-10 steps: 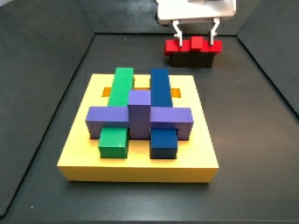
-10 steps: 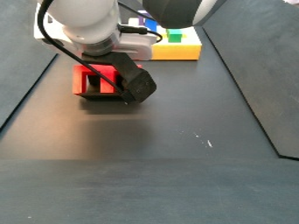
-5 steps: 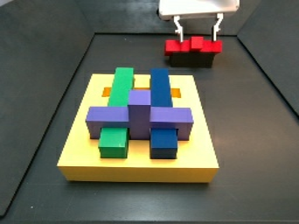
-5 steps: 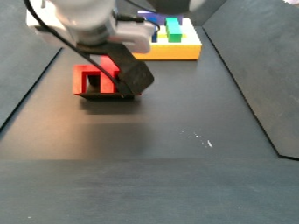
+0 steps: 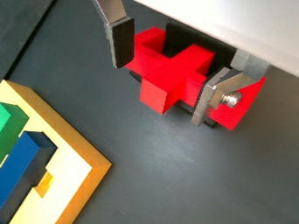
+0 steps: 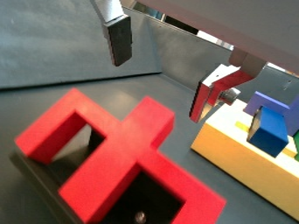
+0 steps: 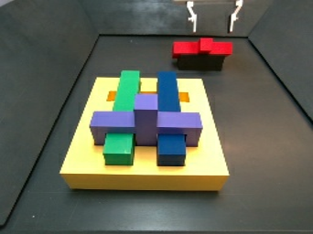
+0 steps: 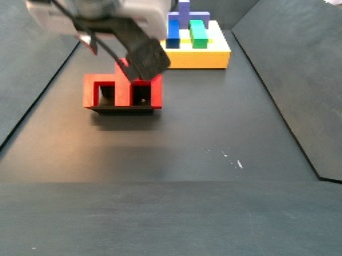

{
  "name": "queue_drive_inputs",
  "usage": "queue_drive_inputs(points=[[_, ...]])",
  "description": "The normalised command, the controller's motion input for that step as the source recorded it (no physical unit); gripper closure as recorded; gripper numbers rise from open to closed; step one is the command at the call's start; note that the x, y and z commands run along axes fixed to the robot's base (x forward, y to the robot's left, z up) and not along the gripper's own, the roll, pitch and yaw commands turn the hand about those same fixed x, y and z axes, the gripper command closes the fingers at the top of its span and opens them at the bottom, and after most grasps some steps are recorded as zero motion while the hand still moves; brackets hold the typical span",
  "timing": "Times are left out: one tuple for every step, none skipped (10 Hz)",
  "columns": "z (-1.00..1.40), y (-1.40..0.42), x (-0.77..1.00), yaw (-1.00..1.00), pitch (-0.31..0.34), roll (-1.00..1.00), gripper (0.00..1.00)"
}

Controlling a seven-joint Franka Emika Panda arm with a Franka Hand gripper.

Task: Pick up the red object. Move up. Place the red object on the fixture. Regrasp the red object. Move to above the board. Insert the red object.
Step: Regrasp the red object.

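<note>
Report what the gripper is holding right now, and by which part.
Nothing. The gripper hangs open above the red object, which rests on the fixture, its fingers clear of it.

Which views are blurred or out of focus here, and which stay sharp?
In a wrist view the red object is soft, too close to focus; in a side view the gripper above the fixture smears; the side view of the board is sharp.
</note>
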Motion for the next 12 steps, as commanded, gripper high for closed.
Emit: queue_drive_inputs(points=[[0.44, -0.1, 0.03, 0.0, 0.006, 0.51, 0.0], [0.39, -0.11, 0.07, 0.0, 0.017, 0.54, 0.0], [0.25, -0.13, 0.17, 0.0, 0.029, 0.77, 0.0], [0.08, -0.11, 0.31, 0.03, 0.146, 1.0, 0.0], [0.01, -0.12, 0.24, 0.05, 0.131, 1.0, 0.0], [0.02, -0.12, 0.09, 0.09, 0.086, 1.0, 0.0], [0.0, -0.11, -0.07, 0.24, -0.06, 1.0, 0.0], [0.0, -0.08, -0.05, 0.29, -0.103, 1.0, 0.0], [0.0, -0.09, -0.06, 0.29, -0.114, 1.0, 0.0], [-0.03, -0.1, -0.05, 0.26, -0.111, 1.0, 0.0], [-0.07, -0.04, -0.18, 0.17, -0.151, 1.0, 0.0], [-0.04, -0.07, -0.11, 0.06, -0.129, 1.0, 0.0]])
